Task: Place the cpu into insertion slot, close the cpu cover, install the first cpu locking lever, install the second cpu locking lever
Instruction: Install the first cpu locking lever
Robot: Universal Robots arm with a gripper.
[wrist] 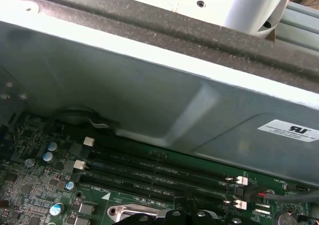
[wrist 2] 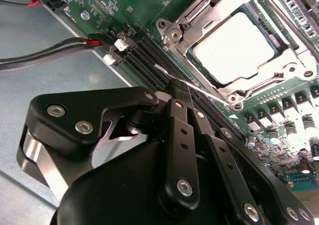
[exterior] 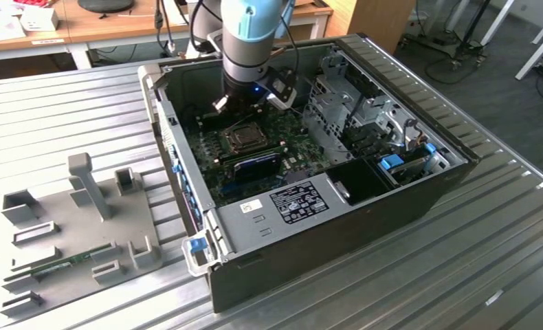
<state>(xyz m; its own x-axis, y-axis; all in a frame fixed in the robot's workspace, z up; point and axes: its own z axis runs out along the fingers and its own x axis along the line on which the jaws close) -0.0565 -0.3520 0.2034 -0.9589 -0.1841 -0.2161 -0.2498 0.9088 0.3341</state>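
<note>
Looking at the exterior view, I see my gripper (exterior: 239, 103) low inside the open computer case (exterior: 418, 199), just behind the insertion slot (exterior: 246, 136). In the second wrist view, the cpu (wrist 2: 234, 48) sits in the socket with the cpu cover (wrist 2: 279, 68) down around it, and the fingers (wrist 2: 177, 93) are pinched together on a thin locking lever (wrist 2: 199, 90). In the first wrist view, memory slots (wrist: 159, 172) run beneath the case wall (wrist: 149, 90).
</note>
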